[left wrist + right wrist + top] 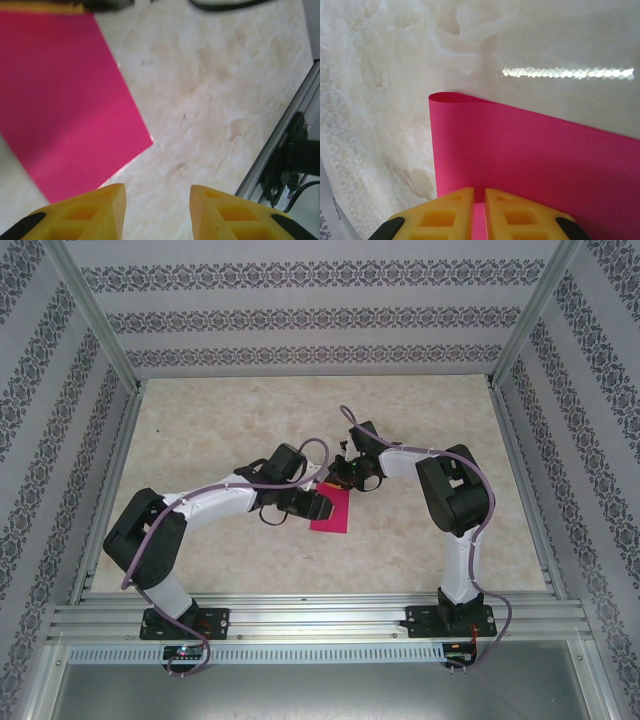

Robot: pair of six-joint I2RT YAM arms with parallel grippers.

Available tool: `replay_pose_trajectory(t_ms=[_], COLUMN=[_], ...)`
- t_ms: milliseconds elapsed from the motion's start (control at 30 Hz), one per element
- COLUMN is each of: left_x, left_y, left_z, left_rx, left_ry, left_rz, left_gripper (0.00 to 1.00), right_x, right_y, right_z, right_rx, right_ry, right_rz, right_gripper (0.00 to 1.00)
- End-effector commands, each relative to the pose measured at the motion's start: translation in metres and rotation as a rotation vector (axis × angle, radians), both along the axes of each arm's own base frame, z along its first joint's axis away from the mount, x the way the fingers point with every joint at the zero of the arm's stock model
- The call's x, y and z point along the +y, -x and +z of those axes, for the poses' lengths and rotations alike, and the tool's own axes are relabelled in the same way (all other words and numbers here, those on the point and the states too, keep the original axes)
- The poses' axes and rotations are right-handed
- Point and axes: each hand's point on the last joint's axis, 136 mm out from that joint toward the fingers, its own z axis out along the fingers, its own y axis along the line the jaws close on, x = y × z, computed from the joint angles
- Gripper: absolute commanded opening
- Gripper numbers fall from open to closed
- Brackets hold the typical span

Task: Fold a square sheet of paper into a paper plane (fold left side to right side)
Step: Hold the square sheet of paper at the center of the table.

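one paper (535,160) edge in right pincer (479,192)

Left jaws apart — right jaws tight

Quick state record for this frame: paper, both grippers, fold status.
paper: square sheet of paper, magenta-pink, on the table between the two arms
fold status: doubled over on itself; the bend at one edge looks rounded, not pressed flat
right gripper: shut on the sheet, pinching its edge
left gripper: open, nothing between the fingers; sheet lies just ahead, off to one side
plane shape: not yet formed, no point or diagonal folds visible
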Motion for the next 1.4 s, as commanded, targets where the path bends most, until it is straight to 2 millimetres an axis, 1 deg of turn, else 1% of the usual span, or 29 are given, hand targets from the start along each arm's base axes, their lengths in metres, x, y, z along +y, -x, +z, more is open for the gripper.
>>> replay_pose_trajectory(t_ms=[0,100,200,300,400,533,667,767,833,900,967,1000,1067,1133,1200,1267,1367], left_x=[-0.006,-0.009,-0.008,-0.003,0.003,0.01,0.016,0.017,0.017,0.016,0.015,0.015,0.014,0.014,0.014,0.014,0.015], left_y=[-0.007,-0.012,-0.015,-0.013,-0.008,-0.002,0.003,0.004,0.003,0.003,0.002,0.001,0.0,0.0,-0.001,0.0,0.0], left_z=[-0.02,-0.033,-0.046,-0.061,-0.075,-0.088,-0.096,-0.098,-0.098,-0.097,-0.096,-0.095,-0.095,-0.095,-0.094,-0.093,-0.093], left_rx=[0.049,0.06,0.071,0.088,0.108,0.128,0.141,0.144,0.145,0.144,0.142,0.141,0.139,0.141,0.139,0.139,0.138], left_ry=[-0.018,-0.03,-0.056,-0.084,-0.112,-0.134,-0.157,-0.159,-0.156,-0.153,-0.152,-0.152,-0.152,-0.156,-0.158,-0.16,-0.165], left_rz=[-0.02,-0.014,0.001,0.013,0.023,0.031,0.041,0.048,0.051,0.051,0.054,0.053,0.056,0.056,0.054,0.053,0.05], left_gripper=[0.39,0.39,0.39,0.38,0.38,0.38,0.38,0.38,0.38,0.38,0.38,0.38,0.38,0.38,0.38,0.38,0.38], right_x=[-0.012,-0.012,-0.011,-0.008,-0.005,-0.001,-0.002,-0.011,-0.02,-0.034,-0.046,-0.052,-0.057,-0.056,-0.051,-0.043,-0.03], right_y=[0.011,0.011,0.01,0.009,0.004,-0.007,-0.018,-0.024,-0.023,-0.013,0.0,0.01,0.032,0.054,0.073,0.085,0.098], right_z=[-0.031,-0.03,-0.029,-0.025,-0.014,0.009,0.041,0.065,0.079,0.086,0.089,0.086,0.081,0.075,0.067,0.062,0.051], right_rx=[0.041,0.036,0.035,0.026,0.001,-0.043,-0.103,-0.144,-0.172,-0.181,-0.182,-0.173,-0.151,-0.123,-0.095,-0.08,-0.05], right_ry=[0.103,0.11,0.103,0.088,0.065,0.032,0.01,0.001,0.003,0.019,0.034,0.04,0.033,0.01,-0.013,-0.037,-0.047], right_rz=[0.0,0.002,0.003,0.006,0.009,0.014,0.01,-0.005,-0.015,-0.024,-0.031,-0.032,-0.017,0.004,0.028,0.052,0.082], right_gripper=[0.16,0.16,0.16,0.16,0.17,0.18,0.2,0.22,0.28,0.32,0.32,0.31,0.24,0.17,0.14,0.13,0.13])
